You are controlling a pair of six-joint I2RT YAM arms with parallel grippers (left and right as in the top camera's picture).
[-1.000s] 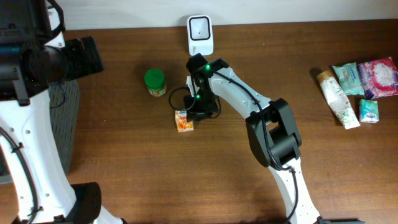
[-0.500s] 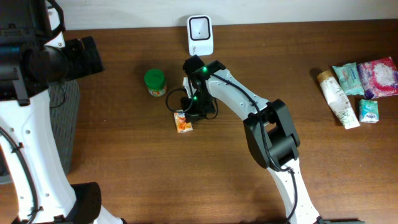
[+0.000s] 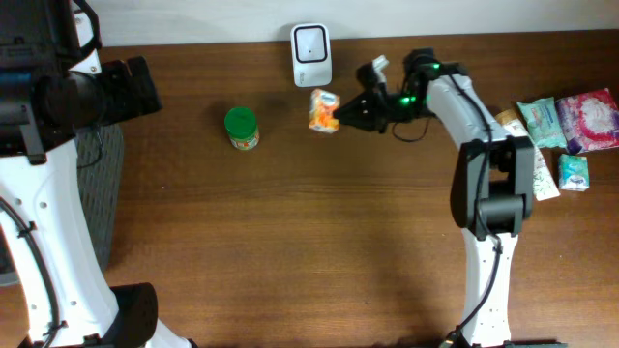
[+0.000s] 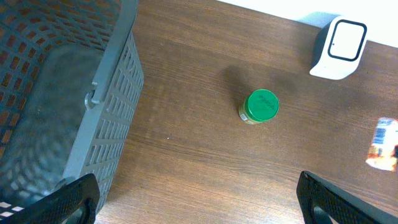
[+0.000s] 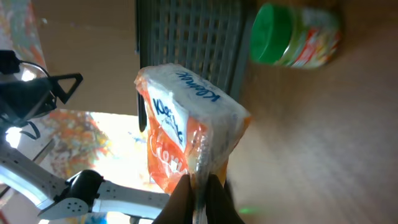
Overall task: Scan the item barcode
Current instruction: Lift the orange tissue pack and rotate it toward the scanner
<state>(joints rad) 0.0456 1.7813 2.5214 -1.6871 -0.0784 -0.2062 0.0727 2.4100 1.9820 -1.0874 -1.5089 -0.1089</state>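
The item is an orange-and-white tissue pack (image 3: 324,110), hanging above the table just right of and below the white scanner (image 3: 311,55). My right gripper (image 3: 341,116) is shut on the pack's sealed edge. In the right wrist view the pack (image 5: 186,137) stands up from the pinched fingertips (image 5: 214,193). My left gripper (image 4: 199,208) is open with nothing between its fingers, high over the table's left part. From there the scanner (image 4: 339,46) shows at the top right and the pack (image 4: 385,144) at the right edge.
A green-lidded jar (image 3: 241,128) stands left of the pack. A grey mesh basket (image 4: 62,93) sits at the table's left end. A tube (image 3: 522,150) and several small packets (image 3: 585,121) lie at the far right.
The right gripper shut on the tissue pack, lifted it off the middle of the table and carried it back and right, to beside the scanner. The left arm has not moved.
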